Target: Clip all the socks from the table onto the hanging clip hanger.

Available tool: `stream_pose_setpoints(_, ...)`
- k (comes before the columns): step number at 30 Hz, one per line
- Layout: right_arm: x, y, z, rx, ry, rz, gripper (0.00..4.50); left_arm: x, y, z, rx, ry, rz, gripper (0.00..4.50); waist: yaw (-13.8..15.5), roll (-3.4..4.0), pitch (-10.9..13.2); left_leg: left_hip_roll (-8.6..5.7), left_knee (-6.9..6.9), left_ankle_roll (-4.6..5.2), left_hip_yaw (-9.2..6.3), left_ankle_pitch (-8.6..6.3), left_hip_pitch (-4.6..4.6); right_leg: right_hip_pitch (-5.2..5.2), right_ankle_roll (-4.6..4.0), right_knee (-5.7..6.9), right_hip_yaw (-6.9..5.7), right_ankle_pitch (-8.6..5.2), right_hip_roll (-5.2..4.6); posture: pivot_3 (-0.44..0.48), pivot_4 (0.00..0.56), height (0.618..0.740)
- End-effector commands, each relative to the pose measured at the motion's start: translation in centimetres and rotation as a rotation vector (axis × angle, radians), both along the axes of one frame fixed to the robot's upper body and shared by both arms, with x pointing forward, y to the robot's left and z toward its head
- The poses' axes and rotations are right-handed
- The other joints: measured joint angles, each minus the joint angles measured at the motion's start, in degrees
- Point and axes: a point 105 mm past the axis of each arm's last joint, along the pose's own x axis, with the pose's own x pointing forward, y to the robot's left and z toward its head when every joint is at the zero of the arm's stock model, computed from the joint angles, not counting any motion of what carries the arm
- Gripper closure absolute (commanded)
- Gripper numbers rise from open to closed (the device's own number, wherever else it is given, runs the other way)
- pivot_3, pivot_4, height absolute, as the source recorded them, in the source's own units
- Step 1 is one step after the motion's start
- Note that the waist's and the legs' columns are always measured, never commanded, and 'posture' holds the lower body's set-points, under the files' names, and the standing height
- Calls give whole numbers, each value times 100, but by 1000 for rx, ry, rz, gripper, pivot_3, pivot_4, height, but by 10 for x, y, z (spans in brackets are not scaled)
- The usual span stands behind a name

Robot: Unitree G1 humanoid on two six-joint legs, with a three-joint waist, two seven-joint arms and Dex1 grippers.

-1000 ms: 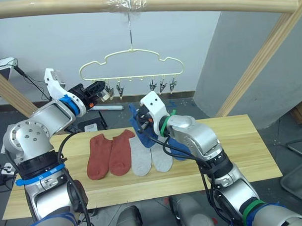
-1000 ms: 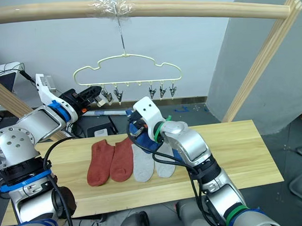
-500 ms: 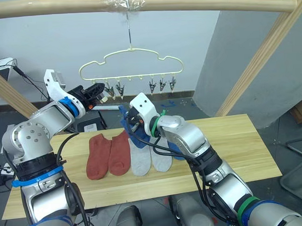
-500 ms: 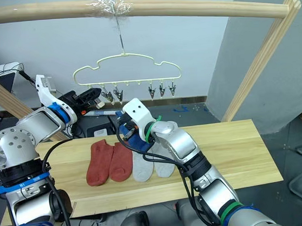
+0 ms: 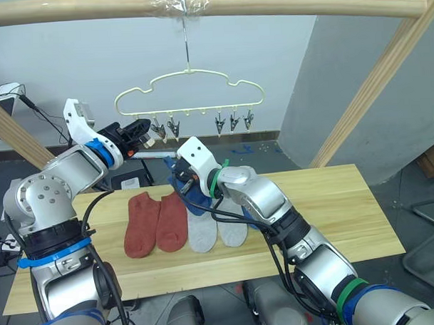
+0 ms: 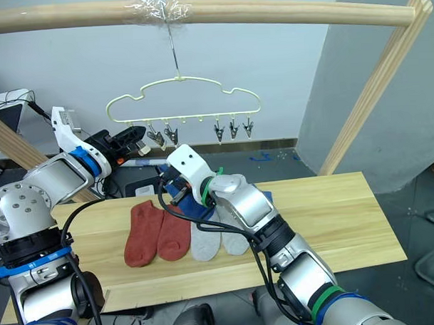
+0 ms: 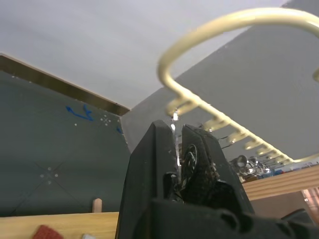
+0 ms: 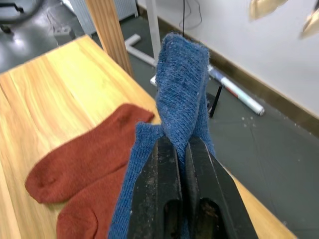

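Our right pincer (image 5: 183, 179) pinches a blue sock (image 8: 180, 94) tight, lifted off the counter (image 5: 333, 208). Our left pincer (image 5: 146, 131) squeezes a clip (image 7: 176, 149) on the clip hanger (image 5: 190, 99), so the sock can go in.

Pale wooden poles (image 5: 211, 4) overhead

Two rust-red socks (image 5: 156, 223), two grey socks (image 5: 217, 231), six clips (image 5: 201, 124).

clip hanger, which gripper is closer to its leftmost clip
Left. The left gripper is at the leftmost clip of the clip hanger. The right gripper is lower, above the table, shut on a blue sock.
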Motion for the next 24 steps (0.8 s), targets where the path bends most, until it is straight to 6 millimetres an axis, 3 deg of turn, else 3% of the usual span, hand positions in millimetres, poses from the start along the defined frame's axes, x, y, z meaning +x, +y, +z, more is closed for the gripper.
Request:
stream_pose_setpoints(1, -11, 29, 27, 60, -62, 66, 4461, -3, 1, 16, -28, -49, -7, 4264, 8, 0, 0, 0, 0, 0, 0, 0, 0, 0, 0, 0, 0, 0, 0, -224, 186, 740)
stream_pose_setpoints(8, -7, 43, 36, 72, -78, 74, 4461, 0, 4, 16, -135, -12, 1, 4264, 19, 0, 0, 1, 6, 0, -6, 0, -4, 0, 0, 1, -5, 0, 0, -222, 187, 740)
stream_pose_setpoints(24, -10, 57, 50, 90, -98, 89, 4461, 5, -4, -4, -196, 45, 36, 4264, 17, 1, 0, 2, 28, 1, -11, 0, -12, 0, -1, 9, -5, 1, -2, -234, 194, 740)
